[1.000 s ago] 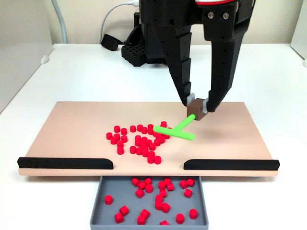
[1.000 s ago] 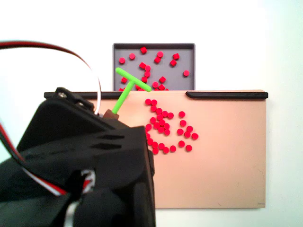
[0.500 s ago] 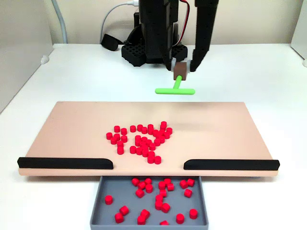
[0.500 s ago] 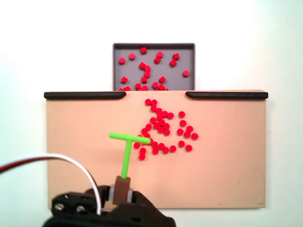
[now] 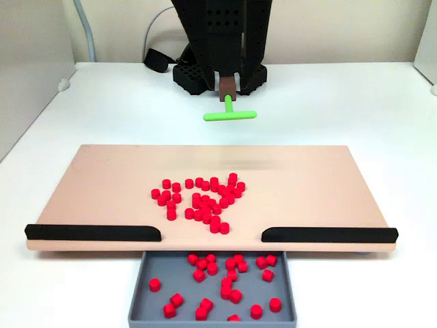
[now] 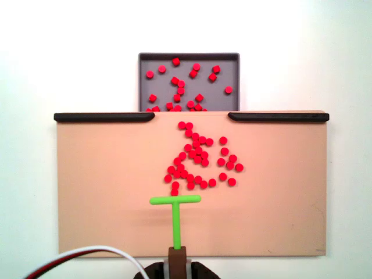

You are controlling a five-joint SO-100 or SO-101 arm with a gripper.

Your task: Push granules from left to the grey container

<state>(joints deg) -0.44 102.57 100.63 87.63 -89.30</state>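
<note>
Many red granules (image 5: 201,201) lie in a loose pile mid-board on the tan board (image 5: 102,191); the overhead-style fixed view shows the same granules (image 6: 200,157). More granules rest in the grey container (image 5: 141,290), which sits under the gap at the board's front edge. That container (image 6: 189,56) is at the top of the other fixed view. My gripper (image 5: 227,85) is shut on the brown handle of a green T-shaped pusher (image 5: 230,115). The pusher hangs in the air behind the pile. From above, the pusher's bar (image 6: 175,200) is just short of the pile, and my gripper (image 6: 177,264) is at the bottom edge.
Two black strips (image 5: 92,232) (image 5: 328,234) line the board's front edge on either side of the gap. The arm's black base (image 5: 218,68) and cables stand behind the board. White table surrounds the board.
The arm drew back from the pile with the pusher, kept it in the air, and shifted it sideways until it hangs centred behind the granules. The granules have not moved.
</note>
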